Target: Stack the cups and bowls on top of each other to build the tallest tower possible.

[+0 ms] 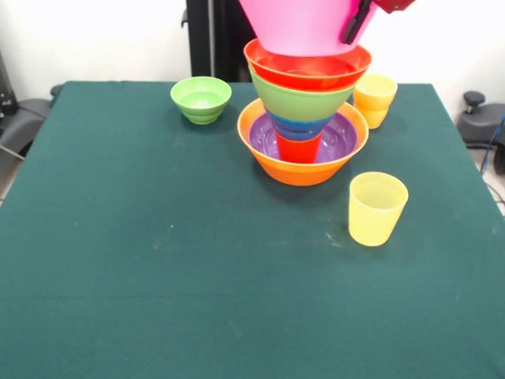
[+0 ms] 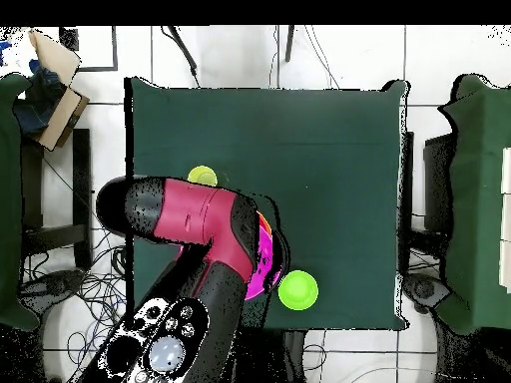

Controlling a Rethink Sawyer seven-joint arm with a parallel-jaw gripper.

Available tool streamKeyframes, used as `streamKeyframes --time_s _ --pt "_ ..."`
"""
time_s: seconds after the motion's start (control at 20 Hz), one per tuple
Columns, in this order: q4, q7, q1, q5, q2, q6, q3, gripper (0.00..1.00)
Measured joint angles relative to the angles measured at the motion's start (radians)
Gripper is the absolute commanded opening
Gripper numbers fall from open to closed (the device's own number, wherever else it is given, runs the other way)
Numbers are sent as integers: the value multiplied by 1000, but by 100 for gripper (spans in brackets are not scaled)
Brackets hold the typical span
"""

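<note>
The tower stands at the table's far middle. Its base is the large orange bowl (image 1: pixel 300 170), then the shallow purple bowl (image 1: pixel 341 138), a red-orange cup (image 1: pixel 299 148), the small blue bowl (image 1: pixel 304 128), the medium green bowl (image 1: pixel 300 101) and the red-orange bowl (image 1: pixel 309 71). The large pink bowl (image 1: pixel 300 24) is held just above the tower, its rim cut off by the picture's top edge. My gripper (image 1: pixel 355 24) lies against the pink bowl's right outer wall. A small green bowl (image 1: pixel 201 99) stands left of the tower. One yellow cup (image 1: pixel 375 99) stands behind the tower on the right. The paler yellow cup (image 1: pixel 377 208) stands in front on the right.
In the overhead view my arm (image 2: pixel 200 224) covers most of the tower; only a pink sliver (image 2: pixel 265 261) shows. The small green bowl (image 2: pixel 297 290) and one yellow cup (image 2: pixel 202 177) show beside it. The table is covered in dark green cloth (image 1: pixel 158 260).
</note>
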Motion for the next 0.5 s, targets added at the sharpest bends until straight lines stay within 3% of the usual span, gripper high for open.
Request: streamKeyframes --time_s 0.5 --pt "6 0 0 0 2 -68 0 0"
